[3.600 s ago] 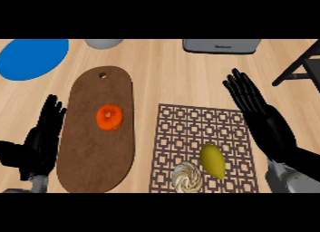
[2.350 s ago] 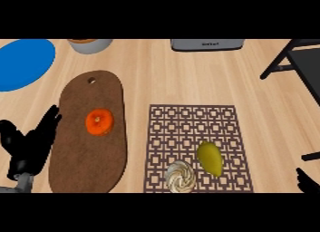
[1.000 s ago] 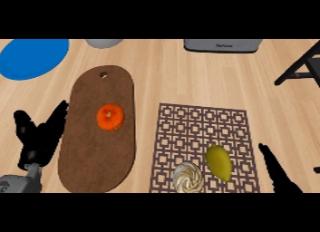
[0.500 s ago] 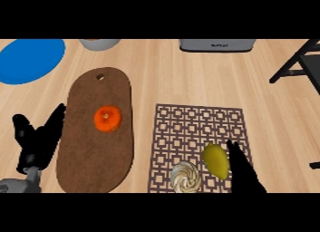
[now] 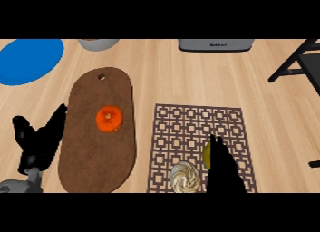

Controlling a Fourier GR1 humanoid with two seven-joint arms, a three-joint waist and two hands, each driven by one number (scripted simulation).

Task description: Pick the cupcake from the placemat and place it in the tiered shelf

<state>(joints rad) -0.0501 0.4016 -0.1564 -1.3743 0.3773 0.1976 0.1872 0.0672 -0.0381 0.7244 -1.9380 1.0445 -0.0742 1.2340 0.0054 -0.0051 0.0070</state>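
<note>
The cupcake (image 5: 186, 176), with a pale swirled top, sits at the near edge of the brown lattice placemat (image 5: 196, 122). My right hand (image 5: 222, 170) rises from the lower edge just right of the cupcake, fingers straight and pointing away, holding nothing. It covers most of a yellow-green fruit (image 5: 207, 152) on the mat. The black tiered shelf (image 5: 309, 59) stands at the far right, only partly in view. My left hand (image 5: 38, 142) rests open at the lower left, beside the cutting board.
A long brown cutting board (image 5: 89, 149) with an orange fruit (image 5: 109, 118) lies left of the placemat. A blue plate (image 5: 27, 60), a grey bowl (image 5: 99, 44) and a grey appliance (image 5: 215, 44) line the back of the wooden counter.
My right hand has come in from the right edge and moved left over the placemat, now next to the cupcake and covering the yellow-green fruit. The left hand has barely moved.
</note>
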